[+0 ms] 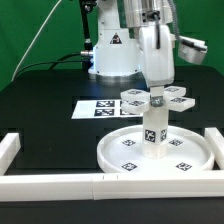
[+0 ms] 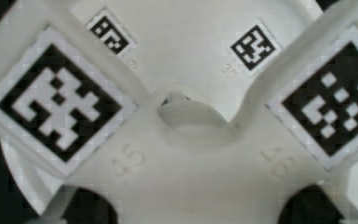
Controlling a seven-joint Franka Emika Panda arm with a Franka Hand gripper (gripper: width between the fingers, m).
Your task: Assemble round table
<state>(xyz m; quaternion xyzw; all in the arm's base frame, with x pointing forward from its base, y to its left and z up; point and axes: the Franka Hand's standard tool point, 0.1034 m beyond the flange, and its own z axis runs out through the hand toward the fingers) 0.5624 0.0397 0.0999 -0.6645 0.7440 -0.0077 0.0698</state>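
Plainly, the gripper [image 1: 155, 88] hung right over the cross-shaped base [image 1: 154, 98], one fingertip in view between the base's arms.

Whether the fingers gripped the base or stood open I could not tell; the wrist view was filled by the tagged arms of the base [image 2: 176, 120], blurred and cut off at the edges. The black table [image 1: 40, 105] carried the marker board [image 1: 100, 107] and white border rails [image 1: 60, 183]. The base sat atop the short leg [image 1: 153, 130], upright on the round top [image 1: 155, 152].

Black table [image 1: 40, 100], white border rails [image 1: 50, 183]
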